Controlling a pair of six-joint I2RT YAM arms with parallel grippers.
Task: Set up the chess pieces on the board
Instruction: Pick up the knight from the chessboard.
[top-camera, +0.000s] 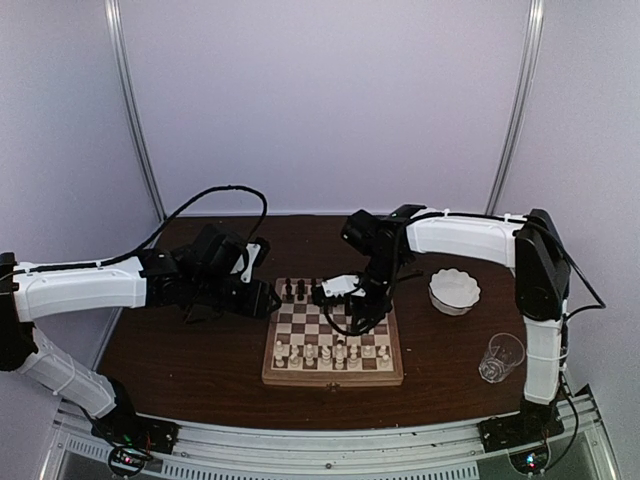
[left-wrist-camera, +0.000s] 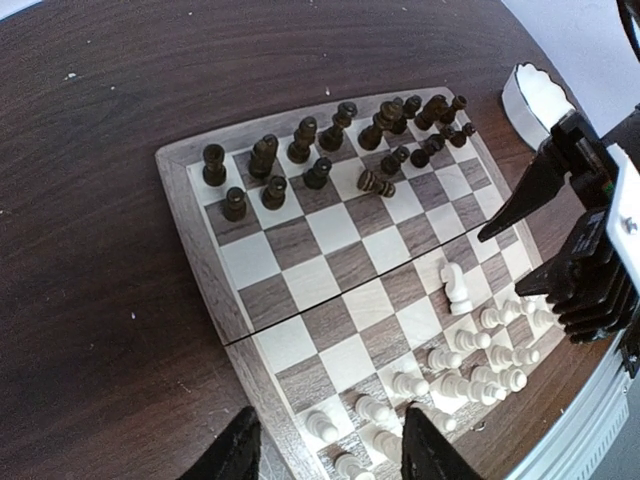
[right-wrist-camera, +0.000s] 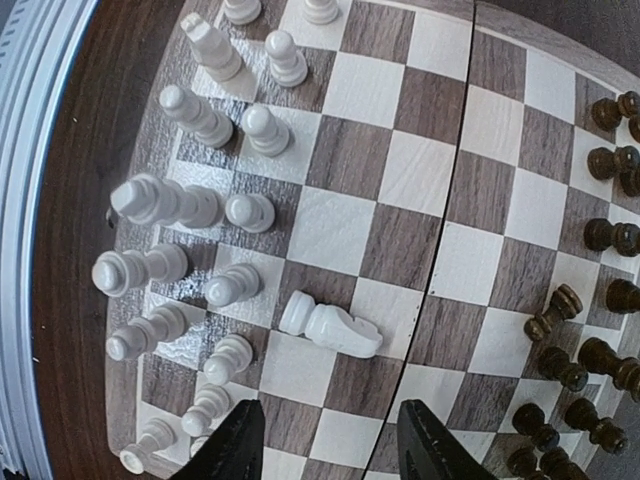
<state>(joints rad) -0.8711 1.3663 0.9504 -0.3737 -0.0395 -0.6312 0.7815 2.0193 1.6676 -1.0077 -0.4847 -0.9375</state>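
The board (top-camera: 283, 375) lies at the table's middle. Cream chess pieces (right-wrist-camera: 190, 205) crowd its near rows, and dark pieces (left-wrist-camera: 300, 140) fill the far rows, one of them tipped over (left-wrist-camera: 375, 183). A white knight (right-wrist-camera: 332, 326) lies on its side on the squares just ahead of the cream pawns. My right gripper (right-wrist-camera: 330, 450) hangs right over it, open, with nothing between its fingers (right-wrist-camera: 232, 445). My left gripper (left-wrist-camera: 335, 455) is open and empty above the board's left edge. The right gripper (left-wrist-camera: 500, 265) also shows in the left wrist view.
A white scalloped bowl (top-camera: 454, 290) stands to the right of the board, and a clear glass (top-camera: 501, 357) stands nearer the front right. Dark wooden table (top-camera: 190, 360) surrounds the board. A metal rail (top-camera: 330, 440) runs along the near edge.
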